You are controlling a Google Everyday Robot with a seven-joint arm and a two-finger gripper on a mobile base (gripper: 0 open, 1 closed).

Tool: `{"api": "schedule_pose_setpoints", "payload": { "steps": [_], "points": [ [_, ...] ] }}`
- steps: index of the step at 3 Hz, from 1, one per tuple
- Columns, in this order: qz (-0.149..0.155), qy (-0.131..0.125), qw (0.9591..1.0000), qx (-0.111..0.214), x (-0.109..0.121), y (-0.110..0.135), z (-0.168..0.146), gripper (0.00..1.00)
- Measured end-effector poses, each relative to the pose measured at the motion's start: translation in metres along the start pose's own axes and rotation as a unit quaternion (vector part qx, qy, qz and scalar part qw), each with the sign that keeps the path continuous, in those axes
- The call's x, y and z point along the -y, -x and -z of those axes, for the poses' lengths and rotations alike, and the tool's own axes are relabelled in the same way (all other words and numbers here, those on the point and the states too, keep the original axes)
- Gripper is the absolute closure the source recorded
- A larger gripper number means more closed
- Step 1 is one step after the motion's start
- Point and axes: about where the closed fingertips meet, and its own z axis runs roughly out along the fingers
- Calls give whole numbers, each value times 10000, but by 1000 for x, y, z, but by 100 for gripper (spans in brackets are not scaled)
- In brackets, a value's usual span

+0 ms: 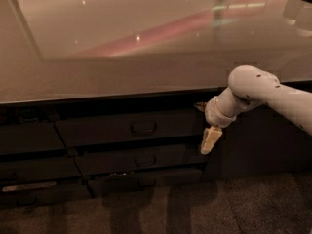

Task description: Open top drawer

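The top drawer [97, 130] lies just left of my tool [210, 140], a wide dark front with a small loop handle [144, 128] at its centre. Two narrower drawer fronts [112, 164] stack below it, left of and lower than my tool. The glossy table [146, 77] spreads above. My tool hangs pointing down; apart or together, I cannot tell.

I seem to be at a built-in counter, kitchen or office sort. A broad glossy countertop [146, 57] fills the upper frame, with the dark top drawer [129, 128] and lower drawers [139, 161] stacked under it. Speckled flooring [243, 204] runs along the bottom. My gripper [211, 140] hangs right of centre, beside the drawers.
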Motion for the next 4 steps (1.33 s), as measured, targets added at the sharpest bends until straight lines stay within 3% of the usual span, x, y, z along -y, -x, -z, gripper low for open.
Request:
{"api": "schedule_pose_setpoints", "payload": {
  "steps": [1, 4],
  "points": [
    [0, 0, 10000, 0, 0, 0, 0, 0],
    [0, 1, 10000, 0, 0, 0, 0, 66]
  ]
}}
